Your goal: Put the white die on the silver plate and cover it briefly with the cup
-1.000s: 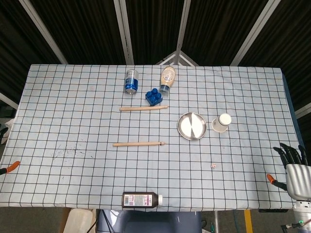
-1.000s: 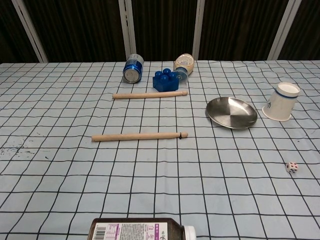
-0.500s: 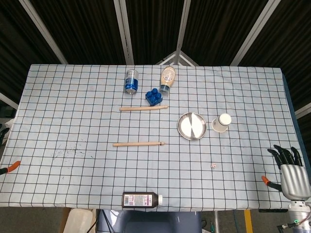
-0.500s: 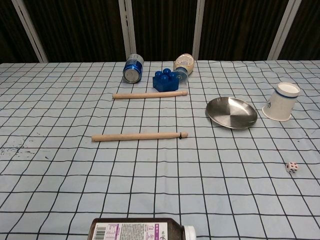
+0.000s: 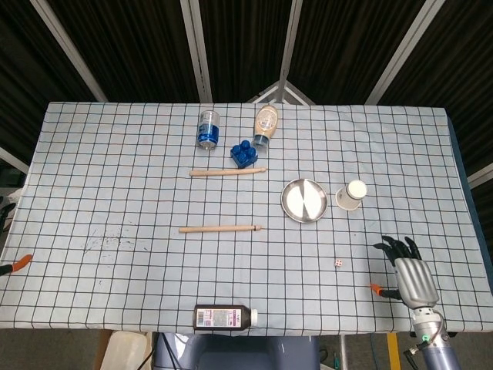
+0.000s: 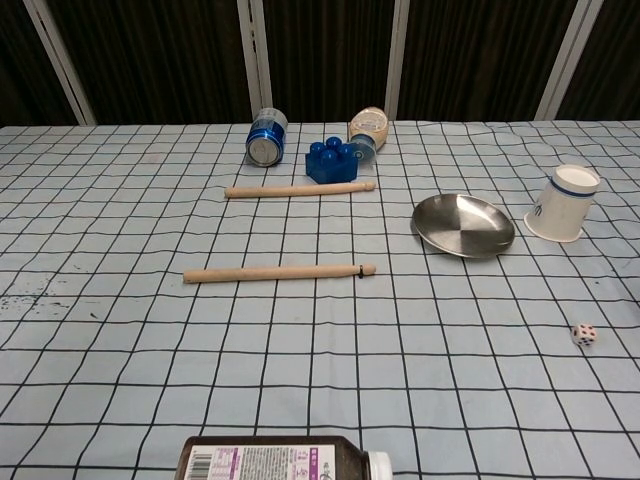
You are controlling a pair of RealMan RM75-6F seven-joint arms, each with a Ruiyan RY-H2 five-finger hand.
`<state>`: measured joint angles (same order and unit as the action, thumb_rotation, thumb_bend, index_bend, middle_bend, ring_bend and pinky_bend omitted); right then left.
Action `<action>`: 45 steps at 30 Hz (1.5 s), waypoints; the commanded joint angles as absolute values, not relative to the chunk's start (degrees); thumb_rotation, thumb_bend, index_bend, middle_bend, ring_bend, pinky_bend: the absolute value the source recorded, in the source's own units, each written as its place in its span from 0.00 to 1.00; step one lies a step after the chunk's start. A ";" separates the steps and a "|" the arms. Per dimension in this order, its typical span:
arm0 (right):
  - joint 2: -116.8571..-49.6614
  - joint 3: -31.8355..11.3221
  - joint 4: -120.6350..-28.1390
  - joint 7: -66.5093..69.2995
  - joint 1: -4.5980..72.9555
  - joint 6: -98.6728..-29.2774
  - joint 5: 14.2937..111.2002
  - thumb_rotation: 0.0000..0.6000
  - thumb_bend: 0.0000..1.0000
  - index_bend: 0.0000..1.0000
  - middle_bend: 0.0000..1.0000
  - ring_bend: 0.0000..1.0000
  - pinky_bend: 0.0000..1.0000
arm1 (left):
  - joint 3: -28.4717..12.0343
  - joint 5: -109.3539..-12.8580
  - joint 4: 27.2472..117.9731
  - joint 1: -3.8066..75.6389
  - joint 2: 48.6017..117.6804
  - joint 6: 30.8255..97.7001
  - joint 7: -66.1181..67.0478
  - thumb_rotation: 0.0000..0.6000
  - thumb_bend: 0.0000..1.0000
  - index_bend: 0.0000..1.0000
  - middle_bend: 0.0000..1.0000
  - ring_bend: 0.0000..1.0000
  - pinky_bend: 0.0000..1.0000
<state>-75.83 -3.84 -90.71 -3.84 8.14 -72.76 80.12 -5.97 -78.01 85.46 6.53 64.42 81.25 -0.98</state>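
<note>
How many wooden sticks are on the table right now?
2. One wooden stick lies just in front of the blue brick; the other lies nearer, left of the silver plate.

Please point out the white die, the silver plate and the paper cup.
white die [image 6: 584, 335], chest view, on its front face with the dots.
silver plate [image 6: 463, 224], chest view, on the bare middle of the dish.
paper cup [image 6: 562, 206], chest view, on its side wall; it stands upside down.
</note>
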 commanded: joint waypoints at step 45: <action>-86.52 -5.66 -84.54 -9.86 16.07 -64.11 72.25 1.00 0.35 0.43 0.17 0.16 0.00 | -6.37 -75.89 84.11 8.17 65.91 78.38 1.38 1.00 0.22 0.11 0.00 0.00 0.06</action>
